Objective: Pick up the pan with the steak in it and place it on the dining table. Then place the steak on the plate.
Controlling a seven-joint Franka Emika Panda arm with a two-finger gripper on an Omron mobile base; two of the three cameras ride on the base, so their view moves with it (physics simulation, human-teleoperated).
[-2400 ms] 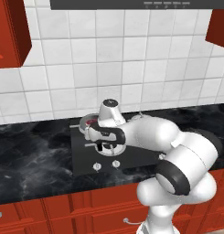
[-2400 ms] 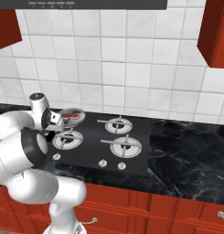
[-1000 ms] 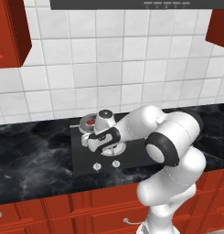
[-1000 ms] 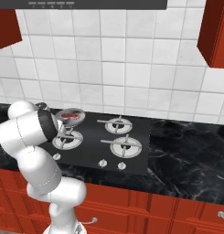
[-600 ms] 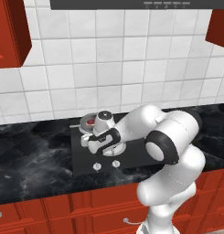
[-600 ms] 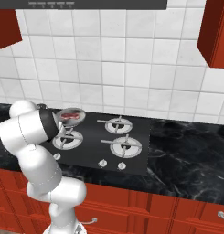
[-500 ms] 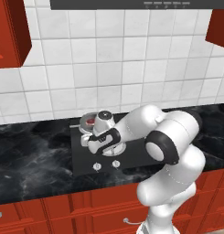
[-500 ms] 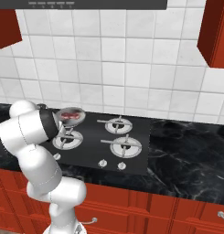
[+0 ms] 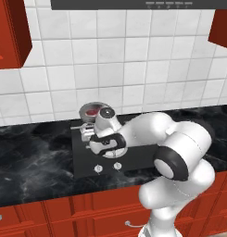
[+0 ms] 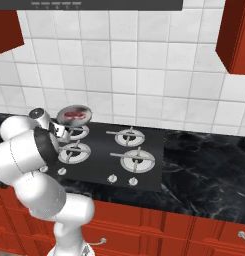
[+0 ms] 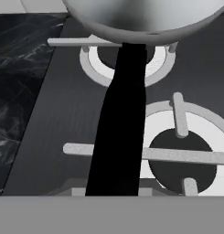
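So far only the first step looks underway. The pan [image 10: 74,114] sits over the back-left burner of the stove [image 10: 144,172], and from how high it rides in the right base view I judge it slightly lifted, though I cannot be sure. The steak [image 9: 92,111] lies inside it. The gripper [image 10: 62,131] is at the pan's black handle [image 11: 120,123], which runs down to the bottom edge of the hand view; whether the fingers are clamped on it I cannot tell. Carrying the pan to the dining table and moving the steak to the plate are both left.

Count: 1 pan, 1 steak, 4 burners, 4 knobs along the stove's front edge.
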